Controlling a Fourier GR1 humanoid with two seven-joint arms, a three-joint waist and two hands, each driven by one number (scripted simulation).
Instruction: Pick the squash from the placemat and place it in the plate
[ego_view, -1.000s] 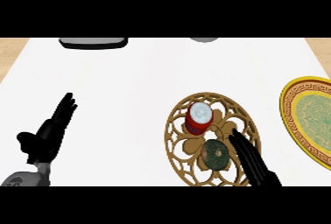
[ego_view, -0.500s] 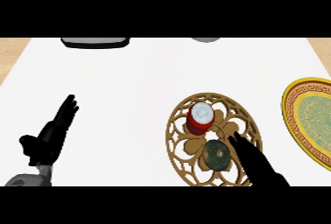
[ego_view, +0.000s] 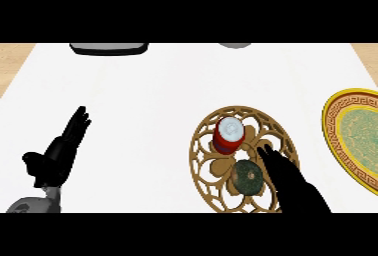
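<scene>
Lying on the lower half of the ornate gold placemat (ego_view: 246, 159), the dark green squash (ego_view: 249, 177) looks slightly taller than wide in the head view, long axis running roughly up-down in the frame. A paler round spot on its top faces the camera; can't tell stem end from the other.

Right hand (ego_view: 284, 175) comes in from the lower edge, fingers straight and spread, relaxed, not curled round anything. It sits just beside the squash on its right side, fingertips reaching up past it over the placemat. Touching or just apart: can't tell.

Red can with white lid (ego_view: 228, 135) stands upright on the same placemat, just above the squash, close to it.

Plate (ego_view: 336, 131), gold rim with green centre, sits at the right edge, partly cut off, apart from the placemat with white counter (ego_view: 162, 100) between.

Left hand (ego_view: 59, 152) rests at the lower left, fingers straight and pointing up, holding nothing, well apart from everything.

Dark tray-like object (ego_view: 109, 48) and a grey round object (ego_view: 234, 45) at the far edge, both cut off.
</scene>
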